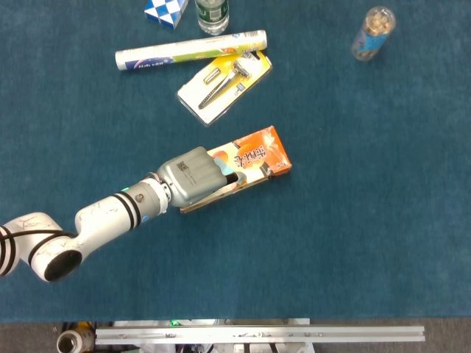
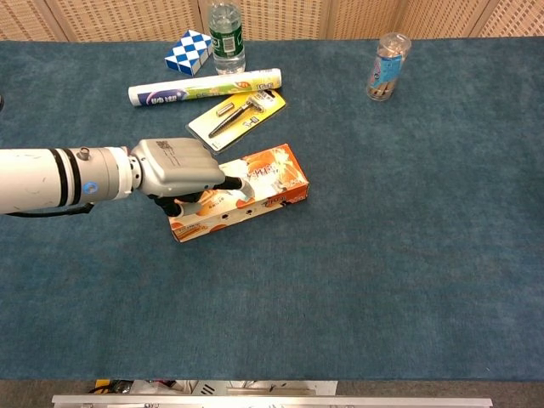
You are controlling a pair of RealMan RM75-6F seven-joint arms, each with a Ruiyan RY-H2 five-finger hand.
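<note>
An orange snack box (image 1: 259, 154) lies flat on the blue table cloth (image 1: 353, 220), slanting from near left to far right. My left hand (image 1: 193, 176) covers the box's left end. Its fingers lie across the top and a dark thumb shows on the near side, but it does not grip the box. In the chest view the same left hand (image 2: 174, 167) sits over the left half of the orange box (image 2: 274, 178). The box rests on the cloth. My right hand appears in neither view.
Behind the box lie a yellow razor pack (image 1: 224, 84) and a long white tube (image 1: 190, 50). A water bottle (image 1: 212, 15) and a blue-white cube (image 1: 165, 11) stand at the far edge. A clear jar (image 1: 372, 33) stands far right.
</note>
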